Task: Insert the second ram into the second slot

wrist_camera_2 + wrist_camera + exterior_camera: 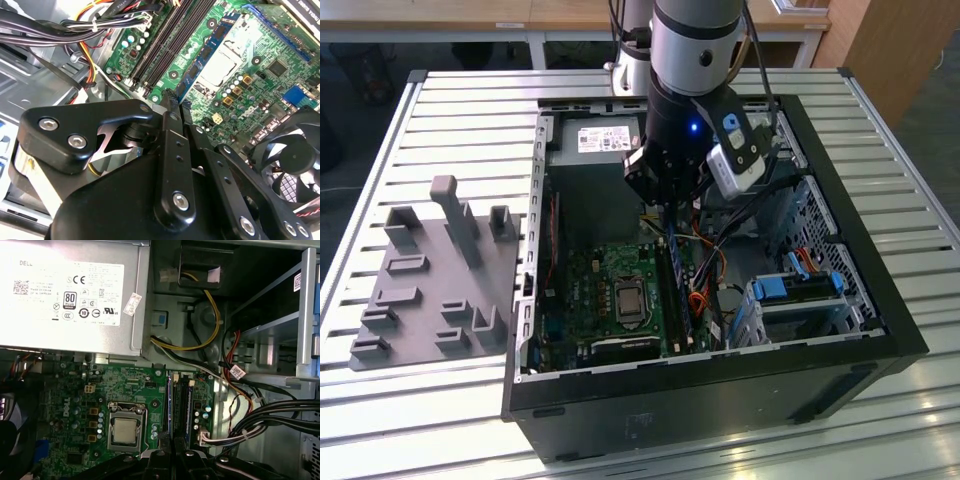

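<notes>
Setting: open black desktop computer case (720,368) lying on its side on a slatted metal table (450,110); grey moulded fixture tray (420,290) beside it, towards the exterior view's left.
Arm: silver-and-black robot arm (692,50), reaching down into the case over the green motherboard (100,390).
Gripper: black two-finger gripper (178,105), lowered to the bank of long black memory slots (165,45).
Gripper state: fingers drawn almost together, leaving a narrow gap; the near end of the memory stick sits between the tips, apparently clamped.
Second ram: thin, flat blue circuit-board stick with dark chips (207,55), held on edge in the air above the board. It runs lengthwise away from the fingertips.
Seating: the stick is not yet in a slot.
Power supply: grey metal box with a white label (65,295), mounted past the far end of the slots.
Cables: bundle of black, yellow and red wires (270,415), on the side of the slots away from the socket.
Fan: black case fan (295,160), close to the motherboard edge in the second wrist view.
Drive bay: light-blue plastic clips (790,288), well apart from the gripper.
</notes>
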Controlling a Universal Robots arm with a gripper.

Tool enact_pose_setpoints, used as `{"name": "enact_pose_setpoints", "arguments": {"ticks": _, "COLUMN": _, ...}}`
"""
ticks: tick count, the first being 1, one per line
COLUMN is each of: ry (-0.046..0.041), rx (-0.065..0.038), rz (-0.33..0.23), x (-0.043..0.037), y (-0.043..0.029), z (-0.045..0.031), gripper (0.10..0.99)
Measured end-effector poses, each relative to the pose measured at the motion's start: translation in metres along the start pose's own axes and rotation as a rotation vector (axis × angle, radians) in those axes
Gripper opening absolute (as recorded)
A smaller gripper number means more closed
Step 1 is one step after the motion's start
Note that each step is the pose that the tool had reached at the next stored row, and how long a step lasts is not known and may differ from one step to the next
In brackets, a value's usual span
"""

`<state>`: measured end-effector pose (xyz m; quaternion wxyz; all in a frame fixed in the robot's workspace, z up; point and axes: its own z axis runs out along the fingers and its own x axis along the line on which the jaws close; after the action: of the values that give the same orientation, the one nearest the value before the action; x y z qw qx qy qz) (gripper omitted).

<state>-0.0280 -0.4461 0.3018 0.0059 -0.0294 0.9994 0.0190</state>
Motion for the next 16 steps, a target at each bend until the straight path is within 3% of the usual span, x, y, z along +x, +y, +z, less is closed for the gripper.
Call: {"name": "enact_pose_setpoints", "arguments": {"ticks": 16, "ry": -0.0002, "rx": 0.001, "rz": 0.008, "x": 0.0001, "y": -0.0004, "z": 0.0097, "gripper": 0.137}}
